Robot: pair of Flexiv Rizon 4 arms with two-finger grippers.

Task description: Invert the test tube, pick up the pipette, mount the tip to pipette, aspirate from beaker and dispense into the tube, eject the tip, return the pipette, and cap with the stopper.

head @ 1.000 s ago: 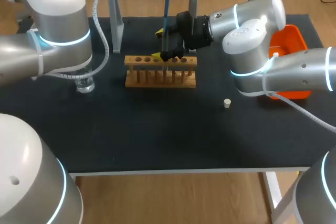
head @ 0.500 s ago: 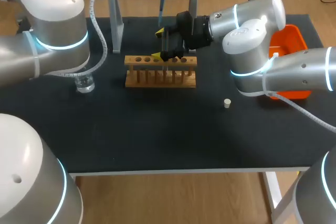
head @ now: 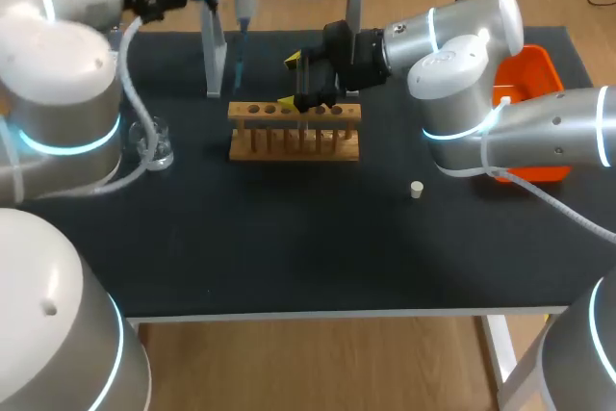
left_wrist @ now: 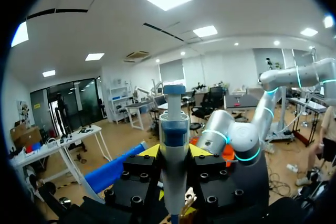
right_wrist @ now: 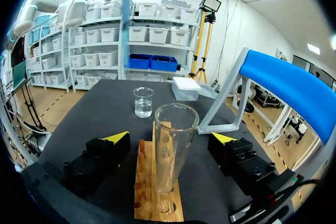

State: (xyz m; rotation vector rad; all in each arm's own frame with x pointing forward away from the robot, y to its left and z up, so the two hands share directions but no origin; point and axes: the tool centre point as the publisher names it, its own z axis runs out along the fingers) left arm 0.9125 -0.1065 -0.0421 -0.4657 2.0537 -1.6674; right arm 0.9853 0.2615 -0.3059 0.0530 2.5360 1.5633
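My left pincer is closed on the pipette, a finger pressing each side of its thick barrel. It holds the pipette upright above the desk, at about eleven o'clock from the wooden rack. I judge the pipette to be light, stiff plastic. It is long enough to lever in a loose grip, so the barrel is the right place to hold it. Its thin lower end looks easy to knock and should touch nothing sideways.

My right pincer is wide open. The test tube stands between its fingers, touched by neither, mouth up in a hole of the rack. The tube is clear glass, so I expect it to be smooth, slippery and brittle. I would hold it on the bare wall above the rack and squeeze only enough to keep it from sliding.

The beaker sits at nine o'clock from the rack. The small stopper lies at four o'clock, well apart from it.
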